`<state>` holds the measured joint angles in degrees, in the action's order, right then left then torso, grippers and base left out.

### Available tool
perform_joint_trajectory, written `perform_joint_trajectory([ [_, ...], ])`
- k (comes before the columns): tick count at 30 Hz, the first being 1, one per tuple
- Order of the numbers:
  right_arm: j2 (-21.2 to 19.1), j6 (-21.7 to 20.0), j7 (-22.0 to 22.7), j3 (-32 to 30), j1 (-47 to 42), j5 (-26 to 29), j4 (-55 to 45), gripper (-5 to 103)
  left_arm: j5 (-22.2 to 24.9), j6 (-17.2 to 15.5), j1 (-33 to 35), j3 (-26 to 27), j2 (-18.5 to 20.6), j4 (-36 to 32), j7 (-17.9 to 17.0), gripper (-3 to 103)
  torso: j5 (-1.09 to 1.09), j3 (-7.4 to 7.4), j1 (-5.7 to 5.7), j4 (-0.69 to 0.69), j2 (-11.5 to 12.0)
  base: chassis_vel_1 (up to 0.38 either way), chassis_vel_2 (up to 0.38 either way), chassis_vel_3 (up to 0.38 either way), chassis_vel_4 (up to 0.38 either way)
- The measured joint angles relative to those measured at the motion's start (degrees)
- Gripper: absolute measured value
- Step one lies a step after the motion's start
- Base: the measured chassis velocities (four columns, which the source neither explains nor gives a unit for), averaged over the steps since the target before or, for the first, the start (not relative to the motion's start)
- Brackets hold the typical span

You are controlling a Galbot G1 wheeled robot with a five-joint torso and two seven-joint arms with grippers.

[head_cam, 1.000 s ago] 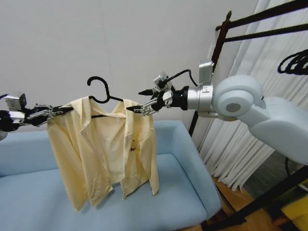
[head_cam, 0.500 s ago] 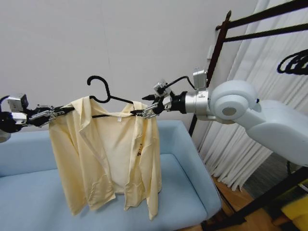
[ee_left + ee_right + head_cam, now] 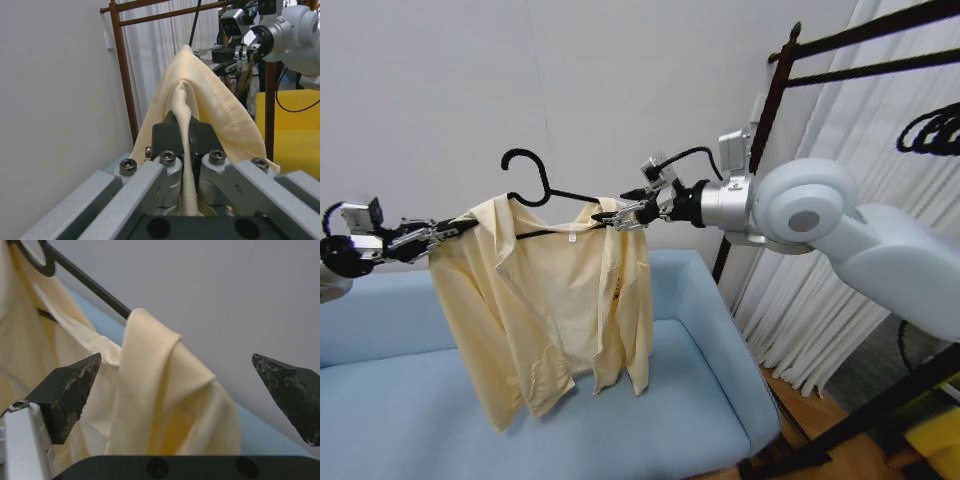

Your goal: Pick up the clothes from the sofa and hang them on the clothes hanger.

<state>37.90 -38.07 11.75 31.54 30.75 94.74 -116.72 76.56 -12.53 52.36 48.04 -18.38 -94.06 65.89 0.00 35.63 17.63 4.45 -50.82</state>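
A pale yellow shirt is draped on a black hanger and is held up in the air above the light blue sofa, in front of a white wall. One shoulder of the shirt is gripped by the left gripper, whose jaws are clamped on a fold of the cloth. The other shoulder is flanked by the right gripper, whose jaws are spread wide apart with the cloth lying between the tips. A dark wooden clothes rack is seen behind the right arm, beside white curtains
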Motion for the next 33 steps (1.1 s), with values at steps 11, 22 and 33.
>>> perform_joint_trajectory([
  [11,0.1,1.0,25.3,-2.8,-2.0,9.7,-8.2,90,0.8,0.5,-0.4,0.2,-1.9,-0.7,-4.4,2,0.00,-0.01,-0.01,0.03,0.0,0.000,0.000,0.000,0.000],
  [22,8.6,6.8,39.5,0.5,-4.3,11.9,-8.7,70,1.2,0.7,-0.3,0.3,-3.3,-1.7,-6.8,2,-0.01,-0.01,0.00,0.01,0.0,0.000,0.000,0.000,0.000],
  [33,11.0,7.2,39.9,1.9,-4.6,8.7,-7.2,37,0.9,0.7,-0.5,-0.1,-3.5,-1.6,-6.8,2,0.00,-0.01,-0.01,0.01,0.0,0.000,0.000,0.000,0.000],
])
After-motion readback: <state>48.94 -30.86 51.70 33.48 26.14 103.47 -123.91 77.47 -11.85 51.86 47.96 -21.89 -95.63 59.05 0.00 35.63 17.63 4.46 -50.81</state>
